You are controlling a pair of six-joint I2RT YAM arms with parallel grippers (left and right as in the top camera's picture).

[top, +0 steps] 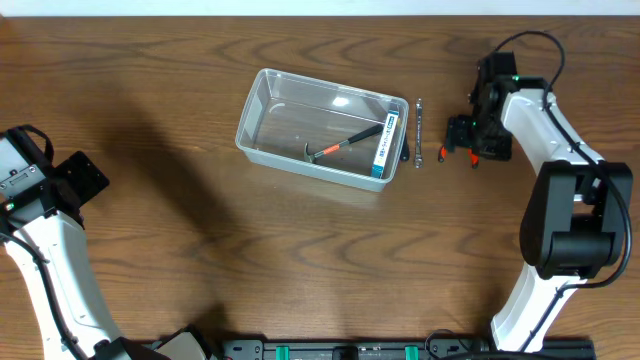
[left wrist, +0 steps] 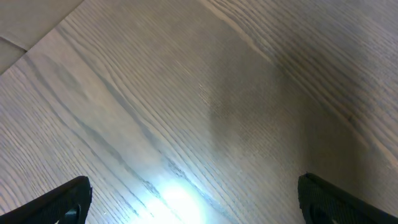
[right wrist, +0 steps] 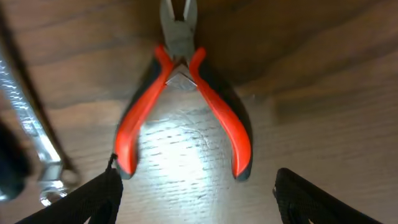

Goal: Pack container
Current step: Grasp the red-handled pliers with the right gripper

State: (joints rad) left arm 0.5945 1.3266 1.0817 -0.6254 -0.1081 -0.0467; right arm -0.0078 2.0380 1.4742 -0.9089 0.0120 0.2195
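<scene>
Clear plastic rectangular container (top: 300, 164) sits at centre-top of the brown wooden table (top: 200, 260), its long side slightly tilted. Inside: small hammer with orange-red handle (top: 345, 143) lying diagonally on the floor, and slim blue-and-white box (top: 386, 146) along the right wall. Just outside the right rim, silver metal wrench (top: 419, 132) lies flat, parallel to that short side. Right of the wrench, red-handled cutting pliers (right wrist: 183, 106) lie flat on the table, handles spread.

Right arm (top: 560, 130) is over the pliers. Right jaws are wide open, black fingers (right wrist: 87, 202) one on each side of the handle ends, gripping nothing. One finger is very near a handle tip; contact cannot be told. The wrench end shows at the left edge of the right wrist view. Right jaws are near the container's right side, with the wrench between.

Left arm (top: 55, 250) is at the table's left edge, well apart from the container. Left jaws are wide open, fingers (left wrist: 62, 199) over bare wood, holding nothing. A wide stretch of table lies between container and left arm, and along the front.
</scene>
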